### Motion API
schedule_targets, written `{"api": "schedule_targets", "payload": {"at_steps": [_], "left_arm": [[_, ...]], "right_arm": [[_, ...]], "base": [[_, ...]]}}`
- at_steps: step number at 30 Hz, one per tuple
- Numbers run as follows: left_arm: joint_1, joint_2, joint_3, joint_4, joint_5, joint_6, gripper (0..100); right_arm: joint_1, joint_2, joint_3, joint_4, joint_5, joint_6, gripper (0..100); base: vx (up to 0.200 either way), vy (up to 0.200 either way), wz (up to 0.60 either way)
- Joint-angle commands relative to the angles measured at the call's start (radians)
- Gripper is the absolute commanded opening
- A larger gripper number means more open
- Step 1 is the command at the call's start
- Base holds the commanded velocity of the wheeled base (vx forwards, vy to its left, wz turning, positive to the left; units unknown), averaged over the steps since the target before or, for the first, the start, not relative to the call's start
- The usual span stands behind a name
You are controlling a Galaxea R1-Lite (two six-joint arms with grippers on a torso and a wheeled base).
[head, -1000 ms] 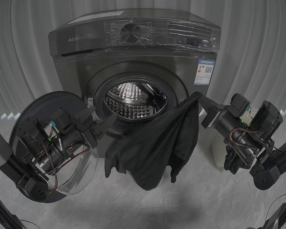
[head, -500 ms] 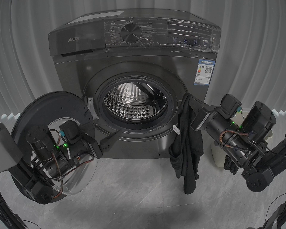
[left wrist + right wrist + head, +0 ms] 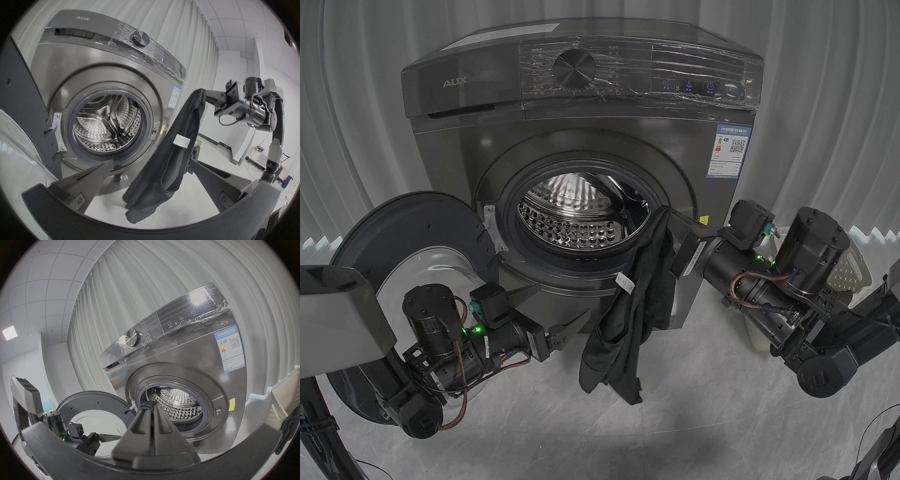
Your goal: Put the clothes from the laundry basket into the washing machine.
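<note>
In the head view, the right hand (image 3: 667, 217) is pinching a black piece of clothing (image 3: 625, 312), which is hanging down in front of the washing machine (image 3: 581, 137). The left hand (image 3: 550, 312) is sitting low, wide open and holding nothing.

In the left wrist view, its fingers (image 3: 93, 178) are spreading apart.

In the right wrist view, the right fingers (image 3: 162, 427) are pressing together on the clothing.

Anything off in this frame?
Nothing spilled or broken. The black garment hangs bunched from the right gripper outside the washing machine, its tail well below the opening of the drum, so it may snag going in. Crinkled plastic film covers the control panel.
</note>
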Motion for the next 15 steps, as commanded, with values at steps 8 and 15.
{"api": "schedule_targets", "payload": {"at_steps": [8, 15], "left_arm": [[-0.016, 0.149, -0.081, -0.002, 0.003, -0.002, 100], [-0.022, 0.212, -0.129, -0.002, 0.0, -0.002, 100]], "right_arm": [[0.037, 0.002, -0.082, 0.047, 0.0, 0.0, 0], [0.055, 0.002, -0.1, 0.048, 0.0, 0.0, 0]], "base": [[0.0, 0.0, 0.0], [0.0, 0.0, 0.0]]}}
